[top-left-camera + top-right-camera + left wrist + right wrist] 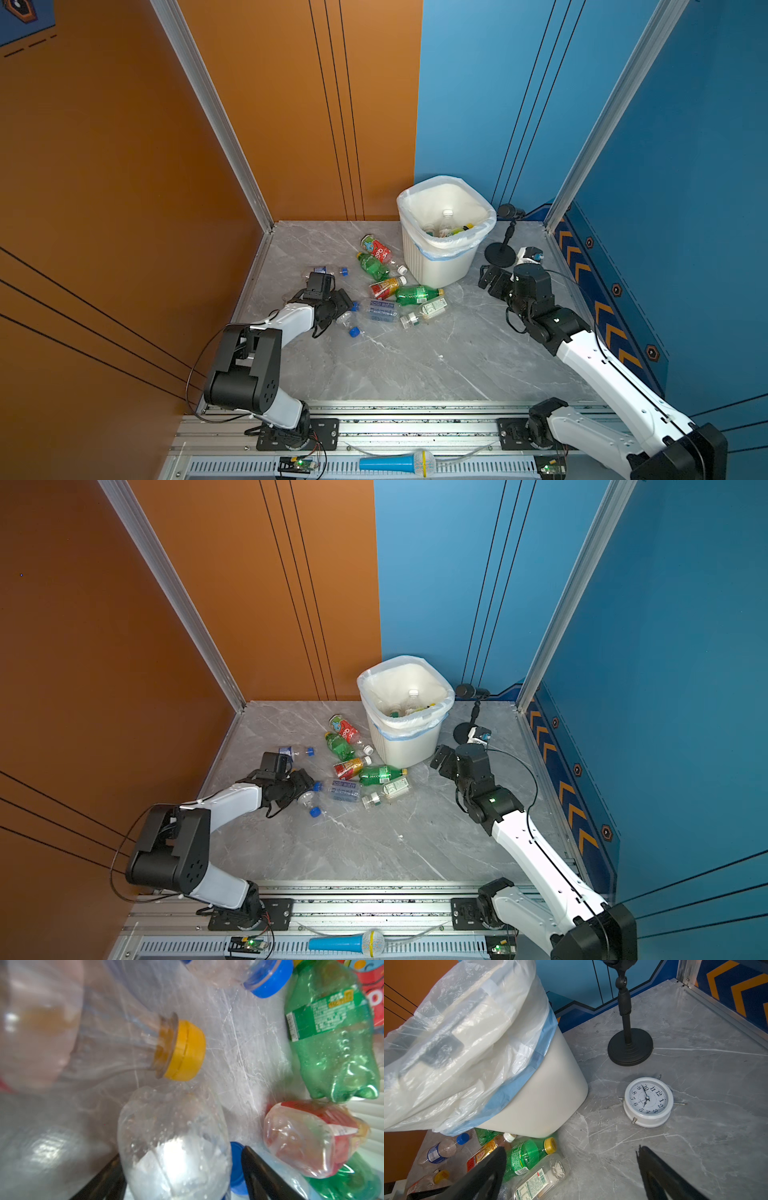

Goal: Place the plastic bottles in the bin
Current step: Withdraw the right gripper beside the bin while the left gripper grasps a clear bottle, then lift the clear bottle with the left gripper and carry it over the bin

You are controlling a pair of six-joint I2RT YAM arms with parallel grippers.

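The clear bottle point(174, 1126) is being straddled by the left gripper point(182, 1152), its long axis running along the jaws, which are still wide open but closing, nothing clamped yet.

1. Bin point(440, 270) is white with ribbed sides; its liner bag point(446, 1043) is see-through white with a pale blue band.
2. Green bottle point(417, 294) has a yellow cap, red-labelled bottle point(377, 250) has a bit of blue in the print, clear bottle point(380, 311) wears a blue-and-white label and blue cap.
3. Tabletop point(415, 365): grey marble look, white veins.
4. Orange wall point(104, 166), blue wall point(478, 104), thin black lines on both (plus a chevron strip point(604, 311), orange on navy).
5. Clock point(648, 1103) white with black numerals, stand point(630, 1049) black, cone point(386, 462) blue.
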